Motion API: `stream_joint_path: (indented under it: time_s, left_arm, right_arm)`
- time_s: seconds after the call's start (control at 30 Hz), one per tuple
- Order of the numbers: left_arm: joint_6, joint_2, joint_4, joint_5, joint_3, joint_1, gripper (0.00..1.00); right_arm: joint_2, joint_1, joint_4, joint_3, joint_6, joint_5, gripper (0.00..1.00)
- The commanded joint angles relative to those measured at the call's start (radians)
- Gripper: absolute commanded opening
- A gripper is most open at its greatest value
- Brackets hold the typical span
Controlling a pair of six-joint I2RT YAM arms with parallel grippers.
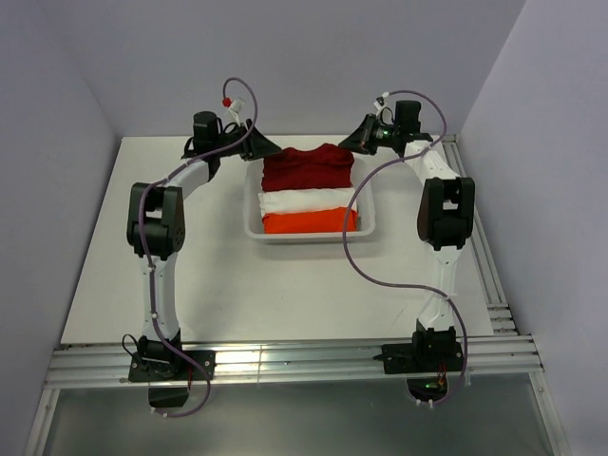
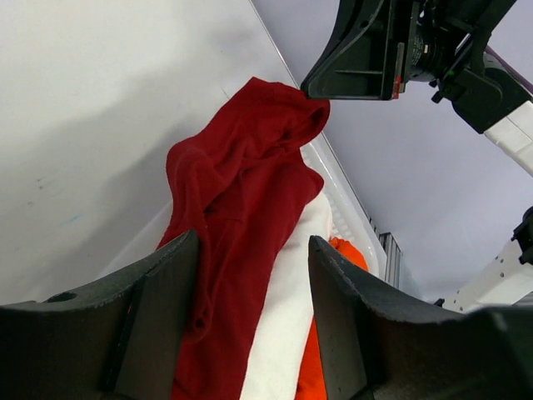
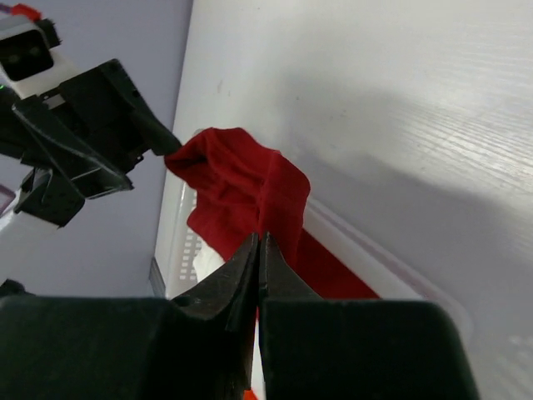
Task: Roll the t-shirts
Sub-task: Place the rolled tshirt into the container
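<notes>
Reaching to the far side of the table [image 1: 266,294], the robot's two arms meet over a white bin [image 1: 253,214] at what looks like the opening of the rolling task.

At left, the left gripper [image 2: 254,242] hangs with its fingers spread wide. The bunched cloth of the dark red t-shirt [image 1: 308,169] shows in the gap between them. Judging by that stance, it is lined up to take a second hold on the shirt's far-left corner, though nothing is clamped yet.

In the centre, three shirts lie overlapping in a row in the bin. The dark red one sits at the far end, the white t-shirt [image 1: 304,201] in the middle and the orange t-shirt [image 1: 309,223] nearest the arm bases. The red shirt lies on top at the far end and spills over the rim there, which likely explains why it is being taken first.

At right, the right gripper [image 3: 258,250] has its fingers pressed together. A raised peak of red cloth comes straight out from their tips, so it appears to be pinching the shirt's far-right corner. With one corner in each gripper, the shirt could be lifted clear and spread flat for rolling. A one-sided pull risks dragging the white shirt along with it.
</notes>
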State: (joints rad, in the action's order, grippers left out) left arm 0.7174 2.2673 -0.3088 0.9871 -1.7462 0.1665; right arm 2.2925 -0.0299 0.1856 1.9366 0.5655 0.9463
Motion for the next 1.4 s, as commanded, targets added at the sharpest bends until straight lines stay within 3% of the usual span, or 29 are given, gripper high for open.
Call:
stream_joint_path:
  time_s: [0.0,0.17,0.2,0.23,0.33,0.5,0.73,0.9,1.17,1.37]
  left_arm:
    - [-0.024,-0.043,0.020,0.054,-0.064,-0.001,0.61]
    - [-0.035,-0.022,0.049,0.078,-0.085,0.005,0.61]
    - [-0.044,-0.022,0.057,0.078,-0.081,0.007,0.61]
    - [-0.055,-0.023,0.082,0.070,-0.078,0.007,0.61]
    - [-0.113,-0.014,0.160,0.050,-0.098,0.007,0.62]
    - [-0.208,0.044,0.293,0.018,-0.194,0.007,0.63]
    - [-0.190,0.026,0.247,-0.008,-0.193,-0.004,0.66]
    - [-0.167,0.012,0.234,-0.014,-0.217,-0.013,0.69]
    - [-0.182,0.009,0.249,-0.060,-0.251,-0.028,0.76]
    - [-0.236,0.136,0.401,-0.035,-0.429,-0.038,0.81]
  right_arm:
    - [-0.088,0.004,-0.005,-0.021,-0.032,0.069,0.04]
    - [-0.113,0.004,0.044,-0.050,-0.076,0.066,0.04]
    - [-0.111,0.005,0.052,-0.051,-0.082,0.060,0.06]
    - [-0.113,0.004,0.058,-0.051,-0.088,0.054,0.15]
    - [-0.102,0.005,0.071,-0.038,-0.096,0.043,0.30]
    - [-0.061,0.004,0.095,0.007,-0.099,0.029,0.36]
    - [-0.056,-0.001,0.117,0.021,-0.130,0.000,0.47]
    - [-0.038,-0.007,0.140,0.059,-0.164,-0.041,0.48]
    - [0.010,-0.027,0.173,0.133,-0.177,-0.050,0.43]
    - [0.025,-0.041,0.201,0.139,-0.200,-0.087,0.47]
